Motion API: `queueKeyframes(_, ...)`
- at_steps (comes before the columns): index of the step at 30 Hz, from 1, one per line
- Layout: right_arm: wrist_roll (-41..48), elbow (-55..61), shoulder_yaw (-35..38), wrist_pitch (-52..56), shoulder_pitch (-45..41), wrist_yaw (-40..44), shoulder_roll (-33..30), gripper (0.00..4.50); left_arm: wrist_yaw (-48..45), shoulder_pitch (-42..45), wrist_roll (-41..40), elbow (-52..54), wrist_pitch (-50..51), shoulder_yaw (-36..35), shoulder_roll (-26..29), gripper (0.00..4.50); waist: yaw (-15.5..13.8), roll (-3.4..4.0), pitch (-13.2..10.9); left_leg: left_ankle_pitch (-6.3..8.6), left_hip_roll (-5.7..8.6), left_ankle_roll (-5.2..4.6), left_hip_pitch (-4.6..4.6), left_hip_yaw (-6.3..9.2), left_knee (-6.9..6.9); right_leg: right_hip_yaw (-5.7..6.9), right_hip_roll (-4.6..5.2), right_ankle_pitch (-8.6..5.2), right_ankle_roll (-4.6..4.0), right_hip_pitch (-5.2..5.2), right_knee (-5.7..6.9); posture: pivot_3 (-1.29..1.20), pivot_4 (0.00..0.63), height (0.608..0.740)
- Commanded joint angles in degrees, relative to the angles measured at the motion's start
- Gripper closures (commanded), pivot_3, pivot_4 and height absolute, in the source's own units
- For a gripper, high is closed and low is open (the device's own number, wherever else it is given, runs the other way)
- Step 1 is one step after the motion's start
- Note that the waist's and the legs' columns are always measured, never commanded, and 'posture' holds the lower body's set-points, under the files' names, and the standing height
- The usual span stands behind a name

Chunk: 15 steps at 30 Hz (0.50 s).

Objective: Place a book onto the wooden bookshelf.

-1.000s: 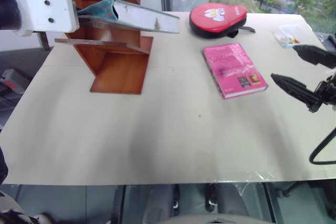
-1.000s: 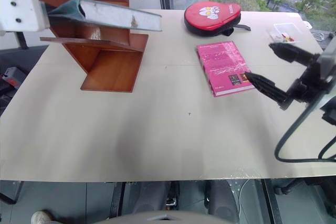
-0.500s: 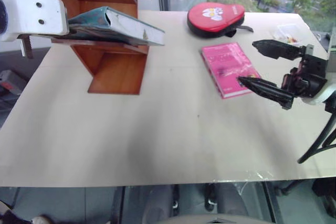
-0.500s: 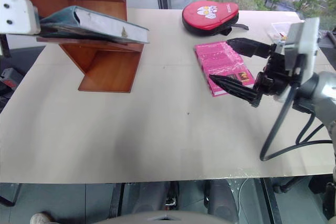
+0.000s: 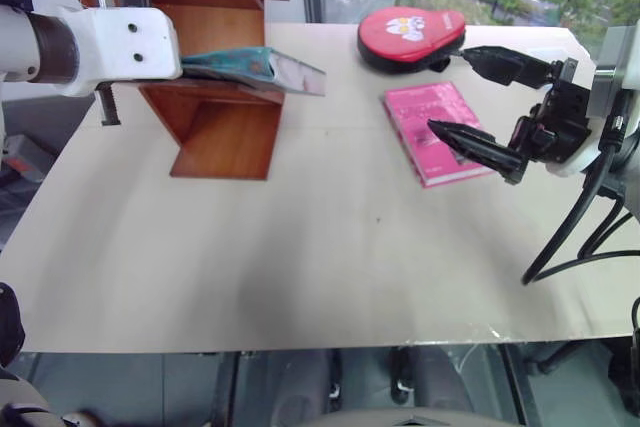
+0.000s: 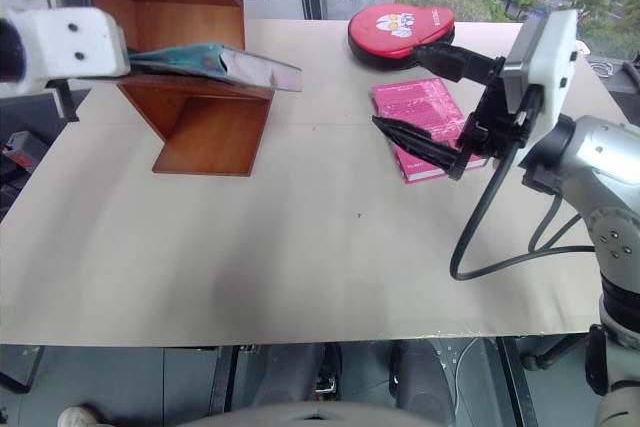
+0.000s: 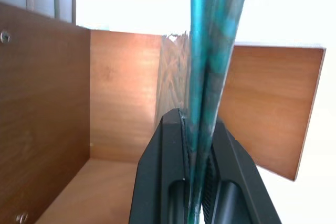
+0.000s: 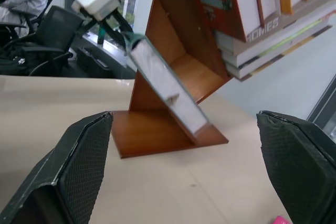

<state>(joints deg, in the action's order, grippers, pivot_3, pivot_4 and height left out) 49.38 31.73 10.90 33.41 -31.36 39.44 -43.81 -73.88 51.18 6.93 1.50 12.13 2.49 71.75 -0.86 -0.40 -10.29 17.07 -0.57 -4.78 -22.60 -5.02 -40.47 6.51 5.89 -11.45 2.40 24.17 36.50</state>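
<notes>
Since the earlier frames the book (image 5: 262, 65) has been lowered and pulled back toward the shelf, and the right end effector (image 6: 425, 92) has been swung in leftward over the table (image 5: 330, 267), from the table's right edge to above the pink book (image 5: 440, 132).

Nearest: bare table. Mid-depth: right end effector, fingers spread wide, nothing held, hovering above the pink book, pointing toward the shelf side.

Further back, left: the left end effector (image 7: 198, 177) is clamped shut on the book's spine end; the book is held steeply tilted, free end down, just above the lower shelf board of the wooden bookshelf (image 5: 225, 132). Contact w/ the board cannot be told. Long axis runs from the left end effector rightward across the shelf, free end w/ white page edges overhanging the shelf's right side.

Key relation, judged: the shelf board lies directly under the book, so a short lowering plus release by the left arm seems all that's needed; the right arm is well apart from the book. Behind: red paddle case (image 5: 412, 35).
</notes>
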Motion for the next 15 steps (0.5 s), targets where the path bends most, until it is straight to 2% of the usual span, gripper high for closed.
queueKeyframes(1,0.96,1.33,0.92,-0.55,-1.16,-0.10,0.50,0.00,0.34,-1.85,0.71,-0.97,2.02,0.84,-0.31,3.64,0.05,0.02,0.01,0.00,0.00,0.00,0.02,-0.02,0.00,-0.02,0.00,0.00,0.00,0.00,0.01,0.00,0.150,0.740)
queueKeyframes(4,1.63,0.97,1.40,-0.50,-1.32,0.42,0.72,0.00,2.06,-2.35,1.31,-1.19,2.45,0.22,-0.31,2.43,0.16,-0.04,-0.02,0.00,-0.01,0.00,0.03,-0.08,0.00,-0.08,-0.01,0.00,0.00,0.03,0.04,0.00,0.150,0.740)
queueKeyframes(7,1.92,0.54,1.60,-0.56,-1.27,0.94,0.70,0.00,4.23,-3.37,1.17,-0.48,2.94,-1.22,-0.53,1.66,0.20,-0.09,-0.05,0.00,-0.01,0.00,-0.11,-0.17,0.00,-0.17,-0.02,0.01,-0.01,0.23,0.07,0.00,0.150,0.740)
queueKeyframes(8,1.94,0.34,1.46,-0.61,-1.25,1.23,0.73,0.00,3.91,-4.79,0.43,0.43,3.82,-2.25,0.23,1.28,0.19,-0.09,-0.05,0.00,0.00,0.00,-0.23,-0.30,0.00,-0.29,-0.01,0.12,-0.20,0.45,0.19,0.00,0.150,0.740)
queueKeyframes(13,1.73,-1.40,1.21,-1.08,-1.29,3.22,0.80,0.00,1.39,-9.90,-5.84,5.40,11.13,-9.27,3.31,1.28,0.86,-0.11,-0.07,0.00,-0.02,0.00,-0.27,-0.47,0.07,-0.43,-0.03,0.11,-0.18,0.61,0.19,0.00,0.150,0.740)
queueKeyframes(15,1.66,-2.15,1.16,-1.26,-1.45,4.14,0.87,0.00,0.80,-10.66,-8.55,5.82,11.15,-12.61,4.09,1.28,0.95,-0.11,-0.07,0.01,-0.02,0.00,-0.26,-0.50,0.09,-0.46,-0.03,0.02,-0.02,0.62,0.20,0.00,0.150,0.740)
